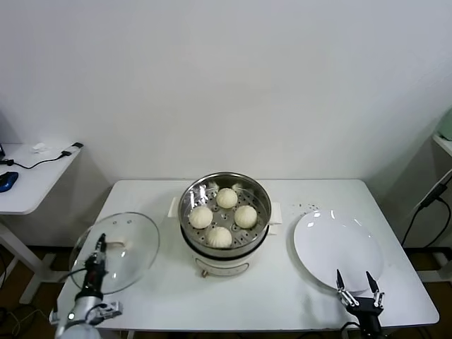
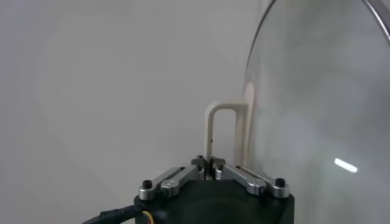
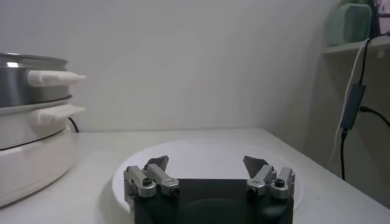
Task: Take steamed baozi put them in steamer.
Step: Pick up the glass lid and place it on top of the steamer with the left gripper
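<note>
Four steamed baozi (image 1: 223, 216) sit inside the steamer (image 1: 224, 187) at tabletop (image 1: 282, 282) centre; my left gripper (image 2: 209, 163) is pinched on the glass lid's handle (image 2: 224, 125) near the left edge; my right gripper (image 1: 359, 287) spread, over white plate (image 1: 337, 244) by front-right corner.

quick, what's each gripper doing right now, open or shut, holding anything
left gripper: shut on the glass lid's handle, at the table's left side.
right gripper: open, holding nothing, over the near edge of the white plate.
</note>
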You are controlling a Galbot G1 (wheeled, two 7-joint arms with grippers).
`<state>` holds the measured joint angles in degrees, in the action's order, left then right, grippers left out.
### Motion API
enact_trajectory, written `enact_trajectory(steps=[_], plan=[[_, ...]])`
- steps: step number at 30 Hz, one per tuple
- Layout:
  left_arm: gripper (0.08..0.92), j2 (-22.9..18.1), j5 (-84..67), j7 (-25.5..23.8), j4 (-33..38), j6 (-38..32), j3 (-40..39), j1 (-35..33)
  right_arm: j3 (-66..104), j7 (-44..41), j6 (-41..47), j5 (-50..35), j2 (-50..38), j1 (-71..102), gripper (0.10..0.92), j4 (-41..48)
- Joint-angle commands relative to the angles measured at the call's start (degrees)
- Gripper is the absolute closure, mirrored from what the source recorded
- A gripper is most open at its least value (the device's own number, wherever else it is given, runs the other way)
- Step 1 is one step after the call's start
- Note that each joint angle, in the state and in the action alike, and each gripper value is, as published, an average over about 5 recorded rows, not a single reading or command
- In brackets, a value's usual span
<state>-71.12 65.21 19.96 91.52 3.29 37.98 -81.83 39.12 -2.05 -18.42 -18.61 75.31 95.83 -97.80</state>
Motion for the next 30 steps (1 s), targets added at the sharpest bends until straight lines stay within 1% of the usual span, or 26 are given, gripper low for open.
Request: enact_trajectory(steps=[1, 5, 7, 10, 13, 15, 17, 24, 30], plan=[[0.861, 11.08, -16.44, -15.20, 24.41, 11.82, 4.31, -2.21, 0.68, -0.01, 1.96, 1.35, -0.11, -0.93, 0.203, -0.55], [0.861, 14.93, -16.84, -21.73, 30.82, 21.30, 1.39, 0.38, 0.89, 0.01, 3.00, 2.12, -0.17, -1.47, 0.203, -0.97], [0.861, 15.43, -14.31, -23.89, 33.37, 25.31, -2.93, 2.09, 0.90, 0.08, 3.29, 2.33, -0.18, -1.73, 0.203, -1.10], [0.861, 14.51, -7.84, -25.99, 35.41, 28.95, -12.06, 5.38, 0.86, 0.08, 3.29, 3.32, -0.06, -1.97, 0.203, -1.18], [0.861, 11.54, -0.59, -27.53, 35.24, 31.49, -22.03, 9.62, 0.71, -0.06, 2.82, 4.93, 0.16, -1.94, 0.203, -1.43], [0.861, 9.06, 3.23, -28.99, 34.70, 32.89, -27.17, 12.07, 0.57, -0.15, 2.51, 5.59, 0.42, -1.83, 0.203, -1.74], [0.861, 6.74, 6.35, -30.57, 33.99, 33.87, -30.65, 14.28, 0.42, -0.25, 2.28, 6.01, 0.70, -1.69, 0.203, -2.02], [0.861, -1.20, 15.14, -34.31, 30.14, 35.97, -38.57, 20.02, 0.05, -0.17, 1.41, 6.25, 0.85, -1.54, 0.203, -1.35], [0.861, -7.87, 20.57, -35.03, 25.82, 36.90, -41.99, 21.74, -0.21, -0.01, 0.74, 6.09, 0.84, -1.66, 0.203, -0.36]])
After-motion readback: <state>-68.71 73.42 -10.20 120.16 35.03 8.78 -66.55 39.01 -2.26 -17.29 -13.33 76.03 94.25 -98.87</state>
